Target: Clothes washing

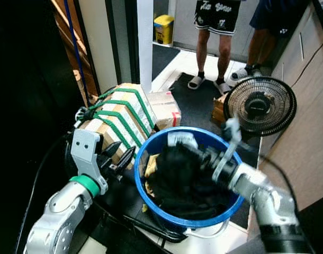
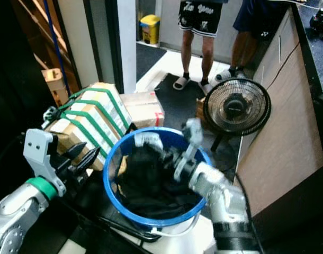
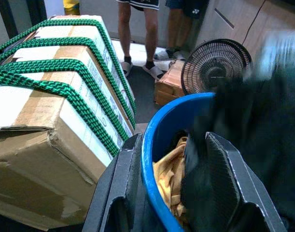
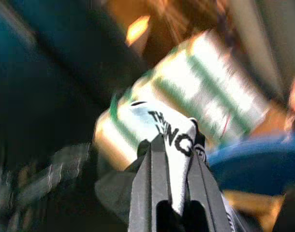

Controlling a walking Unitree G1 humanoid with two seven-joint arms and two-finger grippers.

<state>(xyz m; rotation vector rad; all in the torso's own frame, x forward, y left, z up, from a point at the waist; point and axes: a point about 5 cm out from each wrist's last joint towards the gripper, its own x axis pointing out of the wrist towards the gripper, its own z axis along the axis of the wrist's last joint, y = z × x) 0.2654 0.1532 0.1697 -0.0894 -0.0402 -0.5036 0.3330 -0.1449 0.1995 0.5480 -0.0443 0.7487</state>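
A blue bucket [image 1: 141,179] stands in front of me, filled with dark clothes [image 1: 182,177] and a yellow cloth [image 3: 169,174] near its left wall. My right gripper [image 4: 174,159] is over the bucket, shut on a black garment with a white printed band [image 4: 169,130], which it holds a little above the pile [image 1: 180,139]. My left gripper [image 1: 120,156] is open at the bucket's left rim. Its fingers [image 3: 225,179] are both outside the blue rim [image 3: 150,145]. The right wrist view is blurred.
A cardboard box with green straps [image 1: 119,116] lies just left of the bucket, a smaller taped box [image 1: 164,108] behind it. A black floor fan [image 1: 259,106] stands at the right by a wooden cabinet [image 1: 304,132]. Two people [image 1: 217,21] stand beyond, near a yellow bin [image 1: 163,27].
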